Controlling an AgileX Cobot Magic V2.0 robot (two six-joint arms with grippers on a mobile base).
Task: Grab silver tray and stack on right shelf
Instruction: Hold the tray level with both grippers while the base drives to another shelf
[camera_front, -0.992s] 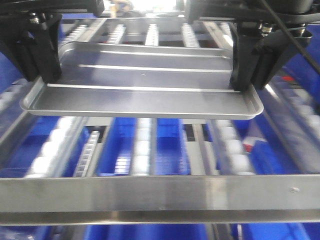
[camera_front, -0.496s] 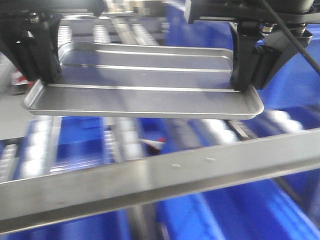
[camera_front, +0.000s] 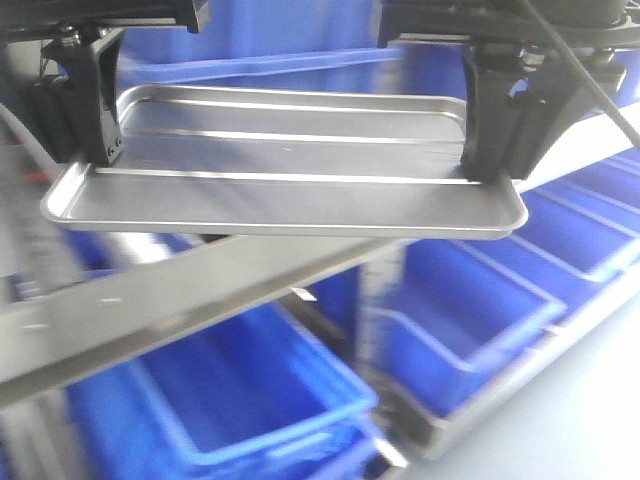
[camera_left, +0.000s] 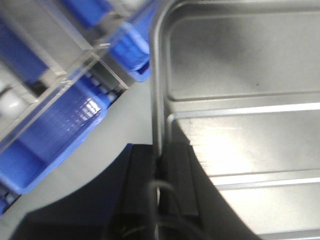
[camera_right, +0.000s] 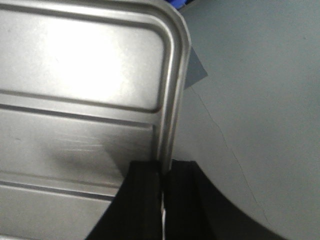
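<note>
The silver tray (camera_front: 290, 190) hangs level in the air, shiny, with two long raised ribs across its floor. My left gripper (camera_front: 100, 158) is shut on its left rim and my right gripper (camera_front: 487, 175) on its right rim. In the left wrist view the black pads pinch the tray (camera_left: 240, 125) rim at my left gripper (camera_left: 159, 156). The right wrist view shows the tray (camera_right: 75, 125) clamped the same way by my right gripper (camera_right: 162, 172). Parts of roller lanes show at the left. I cannot tell whether the blurred steel bar (camera_front: 150, 310) under the tray belongs to the right shelf.
Blue plastic bins (camera_front: 250, 400) sit below the steel bar, with more blue bins (camera_front: 480, 310) in a row to the right. Grey floor (camera_front: 590, 400) shows at the lower right and under the tray's right end (camera_right: 250, 100). In the left wrist view blue bins (camera_left: 55, 130) lie left of the tray.
The scene behind the tray has swept leftward. The white roller lanes have mostly left the view, and blue bins and floor have come in. Both grippers keep the same grip on the tray.
</note>
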